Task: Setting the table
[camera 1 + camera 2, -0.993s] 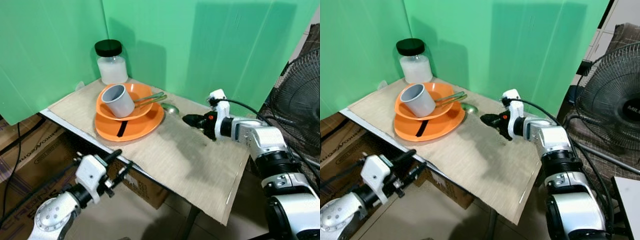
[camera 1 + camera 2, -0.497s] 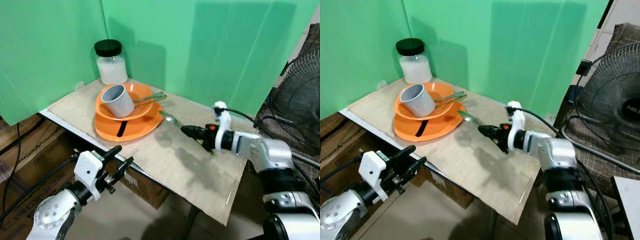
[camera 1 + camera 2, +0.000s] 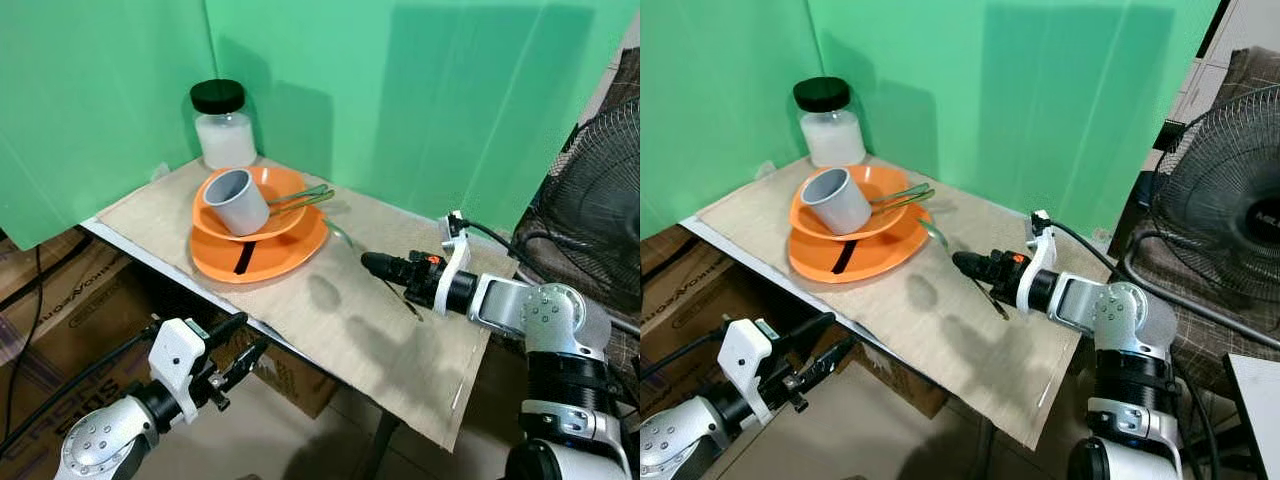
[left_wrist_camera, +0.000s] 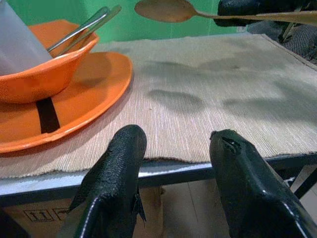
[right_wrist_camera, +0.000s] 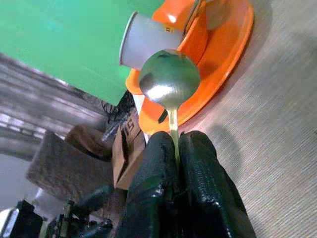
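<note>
My right gripper (image 3: 375,263) is shut on the handle of a metal spoon (image 3: 339,235) and holds it above the woven mat, just right of the orange plate (image 3: 295,258). In the right wrist view the spoon's bowl (image 5: 169,77) sticks out past the closed fingers (image 5: 156,168). An orange bowl (image 3: 283,184) sits on the plate, with a grey cup (image 3: 237,201) lying tilted in it and two metal utensils (image 3: 300,198) leaning on its rim. My left gripper (image 3: 237,345) hangs open just in front of the table's front edge.
A white jar with a black lid (image 3: 223,125) stands at the back of the table (image 3: 380,330) against the green screen. A black fan (image 3: 600,190) stands to the right. Cardboard boxes (image 3: 60,290) sit under the table on the left.
My right gripper has lifted the spoon off the mat beside the plate and drawn it back toward me. The left arm has shifted slightly.
</note>
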### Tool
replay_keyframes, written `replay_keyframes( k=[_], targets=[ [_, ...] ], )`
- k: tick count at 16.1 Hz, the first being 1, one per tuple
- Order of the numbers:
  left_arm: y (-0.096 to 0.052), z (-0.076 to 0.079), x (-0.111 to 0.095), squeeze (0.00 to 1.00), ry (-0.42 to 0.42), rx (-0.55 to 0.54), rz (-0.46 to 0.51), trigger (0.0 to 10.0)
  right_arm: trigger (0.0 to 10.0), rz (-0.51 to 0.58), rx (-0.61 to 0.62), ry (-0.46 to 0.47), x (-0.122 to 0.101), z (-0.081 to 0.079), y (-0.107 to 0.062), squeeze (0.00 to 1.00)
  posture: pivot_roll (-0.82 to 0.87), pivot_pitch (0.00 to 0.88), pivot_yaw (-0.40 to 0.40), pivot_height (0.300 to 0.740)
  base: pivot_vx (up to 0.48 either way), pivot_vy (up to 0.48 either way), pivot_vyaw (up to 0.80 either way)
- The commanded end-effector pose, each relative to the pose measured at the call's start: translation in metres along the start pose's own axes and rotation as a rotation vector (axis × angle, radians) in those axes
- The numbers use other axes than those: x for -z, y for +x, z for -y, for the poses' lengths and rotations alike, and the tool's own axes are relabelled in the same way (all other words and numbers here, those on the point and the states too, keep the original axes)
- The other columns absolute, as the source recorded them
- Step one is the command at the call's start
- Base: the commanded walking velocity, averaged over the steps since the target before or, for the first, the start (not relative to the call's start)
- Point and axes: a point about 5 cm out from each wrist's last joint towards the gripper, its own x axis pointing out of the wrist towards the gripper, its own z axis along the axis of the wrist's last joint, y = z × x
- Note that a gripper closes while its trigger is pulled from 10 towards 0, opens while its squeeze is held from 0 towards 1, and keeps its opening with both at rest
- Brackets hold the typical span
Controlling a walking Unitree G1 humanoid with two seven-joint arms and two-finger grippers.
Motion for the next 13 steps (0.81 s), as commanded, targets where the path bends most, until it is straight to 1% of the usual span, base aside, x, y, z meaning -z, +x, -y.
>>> replay_keyframes(
  k=[1,2,3,6,10,11,12,13],
  targets=[
    [-0.0003,0.0010,-0.0044,0.00,0.006,0.015,0.005,10.0,10.0,0.009,-0.003,-0.002,-0.0010,-0.0042,-0.0017,0.00,-0.05,0.000,0.014,0.740,0.000,0.000,0.00],
    [-0.0005,0.0012,-0.0042,0.00,0.006,0.017,0.002,10.0,10.0,0.011,0.005,0.010,0.0002,-0.0058,0.0003,0.22,-0.04,0.000,0.013,0.740,0.000,0.000,0.00],
    [-0.0008,0.0016,-0.0041,0.00,0.006,0.018,0.000,10.0,10.0,0.018,0.021,0.026,0.0005,-0.0066,0.0017,1.00,-0.04,0.000,0.012,0.740,0.000,0.000,0.00],
    [-0.0019,0.0028,-0.0037,0.00,0.006,0.019,-0.004,10.0,10.0,0.032,0.058,0.044,0.0006,-0.0035,0.0042,1.00,-0.04,0.000,0.010,0.740,0.000,0.000,0.00],
    [-0.0041,0.0032,-0.0028,0.00,0.006,0.018,-0.012,10.0,10.0,0.038,0.079,0.014,0.0009,-0.0033,0.0047,1.00,-0.04,0.000,0.012,0.740,0.000,0.000,0.00],
    [-0.0061,0.0029,-0.0021,0.00,0.007,0.018,-0.020,10.0,10.0,-0.004,0.125,-0.145,0.0034,-0.0050,0.0016,1.00,-0.04,0.000,0.015,0.740,0.000,0.000,0.00],
    [-0.0066,0.0029,-0.0018,0.00,0.008,0.019,-0.024,10.0,10.0,-0.022,0.139,-0.202,0.0046,-0.0053,0.0009,1.00,-0.04,0.000,0.015,0.740,0.000,0.000,0.00],
    [-0.0098,0.0027,0.0005,0.00,0.019,0.023,-0.045,10.0,10.0,-0.080,0.183,-0.381,0.0069,-0.0069,-0.0022,1.00,-0.04,0.000,0.017,0.740,0.000,0.000,0.00]
  ],
)
